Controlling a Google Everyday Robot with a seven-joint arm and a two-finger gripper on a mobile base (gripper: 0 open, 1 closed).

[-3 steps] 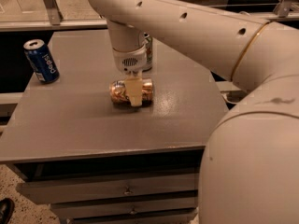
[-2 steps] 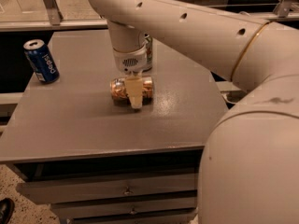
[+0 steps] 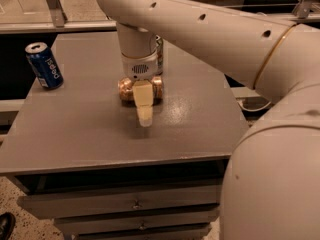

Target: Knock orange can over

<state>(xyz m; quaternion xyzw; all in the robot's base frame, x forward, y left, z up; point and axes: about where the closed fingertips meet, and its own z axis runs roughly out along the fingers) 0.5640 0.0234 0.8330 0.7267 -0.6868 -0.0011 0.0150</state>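
The orange can [image 3: 126, 90] lies on its side near the middle of the grey table [image 3: 75, 129]. It shows as a copper-gold shape on both sides of my gripper [image 3: 144, 108]. The gripper hangs straight down from the white wrist [image 3: 140, 59], directly over and in front of the can. Its pale tip reaches the tabletop just nearer the camera than the can. The can's middle is hidden behind the gripper.
A blue Pepsi can [image 3: 44, 66] stands upright at the table's left back. A silver-white can [image 3: 159, 48] stands behind the wrist, mostly hidden. My large white arm [image 3: 260, 54] fills the right side. Drawers [image 3: 135, 204] sit below the table's front edge.
The gripper's pale tip now reaches a little farther toward the table's front. The orange can, lying on its side throughout, has shifted slightly toward the back. The Pepsi can has not moved.
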